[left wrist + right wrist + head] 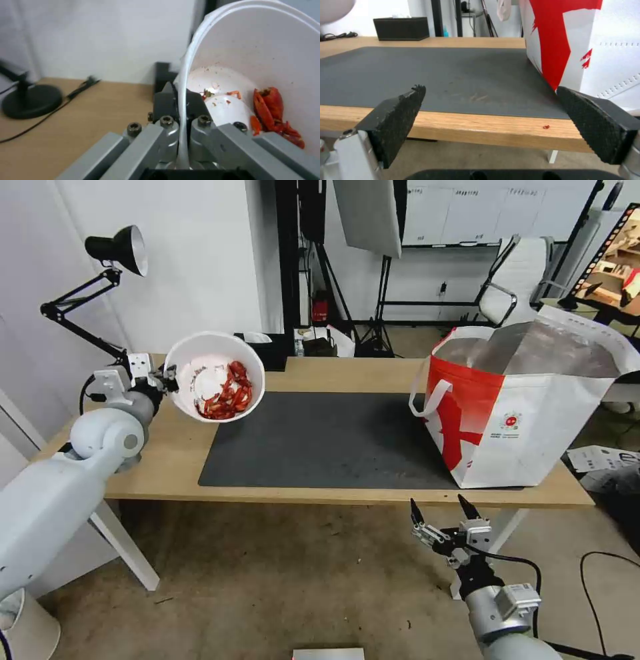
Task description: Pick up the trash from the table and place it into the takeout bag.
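White round bowl with red scraps: upper left of frame, lifted and tilted above light-wood tabletop | left tool: pinching bowl's rim | right tool: spread, lower right, below tabletop edge | white-and-red woven takeout bag: right, on tabletop.

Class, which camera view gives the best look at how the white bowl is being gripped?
The left wrist view: the left pincer is shut on the white bowl, fingers either side of its rim. The head view shows the whole bowl tilted, lifted above the table. The right wrist view adds nothing on the grip.
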### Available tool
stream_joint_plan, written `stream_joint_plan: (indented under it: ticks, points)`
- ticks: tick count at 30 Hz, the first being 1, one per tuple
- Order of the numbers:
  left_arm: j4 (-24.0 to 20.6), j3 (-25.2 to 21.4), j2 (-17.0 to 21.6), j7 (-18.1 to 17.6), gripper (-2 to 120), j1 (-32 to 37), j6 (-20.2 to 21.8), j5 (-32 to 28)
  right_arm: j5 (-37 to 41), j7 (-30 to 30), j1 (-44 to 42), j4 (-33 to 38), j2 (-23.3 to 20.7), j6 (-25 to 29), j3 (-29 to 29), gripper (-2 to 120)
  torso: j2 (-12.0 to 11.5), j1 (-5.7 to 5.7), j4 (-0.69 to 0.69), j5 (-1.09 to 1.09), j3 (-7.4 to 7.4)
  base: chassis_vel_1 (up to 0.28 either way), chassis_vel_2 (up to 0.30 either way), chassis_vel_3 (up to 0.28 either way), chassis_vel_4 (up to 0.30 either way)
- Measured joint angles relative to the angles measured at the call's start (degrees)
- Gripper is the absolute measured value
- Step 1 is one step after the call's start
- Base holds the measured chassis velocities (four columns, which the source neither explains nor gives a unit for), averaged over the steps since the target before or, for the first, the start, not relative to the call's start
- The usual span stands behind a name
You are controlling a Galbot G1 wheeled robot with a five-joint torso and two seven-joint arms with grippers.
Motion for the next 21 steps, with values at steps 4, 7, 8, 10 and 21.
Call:
stream_joint_plan:
  ticks: [4,7,8,10,21]
  points:
    - [0.1,6.7,-4.4,-2.4,0,-8.7,1.5,-3.9,0.0,0.0,0.0,0.0,0.0,0.0,0.0,100,0.0,0.01,-0.03,0.03,0.00,0.000,0.000,0.000,0.000]
    - [4.8,14.0,-12.0,-4.4,0,-19.4,2.3,-6.3,0.0,0.0,0.0,0.0,0.0,0.0,0.0,100,0.0,0.01,-0.04,0.01,0.01,0.000,0.000,0.000,0.000]
    - [4.8,14.0,-12.0,-4.4,0,-19.4,2.3,-6.3,0.0,0.0,0.0,0.0,0.0,0.0,0.0,100,0.0,0.01,-0.04,0.01,0.01,0.000,0.000,0.000,0.000]
    - [8.2,17.3,-17.3,-4.9,0,-25.9,2.4,-7.6,0.0,0.0,0.0,0.0,0.0,0.0,0.0,100,0.0,0.02,-0.04,0.04,0.01,0.000,0.000,0.000,0.000]
    - [18.6,23.4,-34.3,-6.0,0,-37.3,3.4,-9.2,0.0,0.0,0.0,0.0,0.0,0.0,0.0,100,0.0,0.01,-0.03,0.02,0.00,0.000,0.000,0.000,0.000]
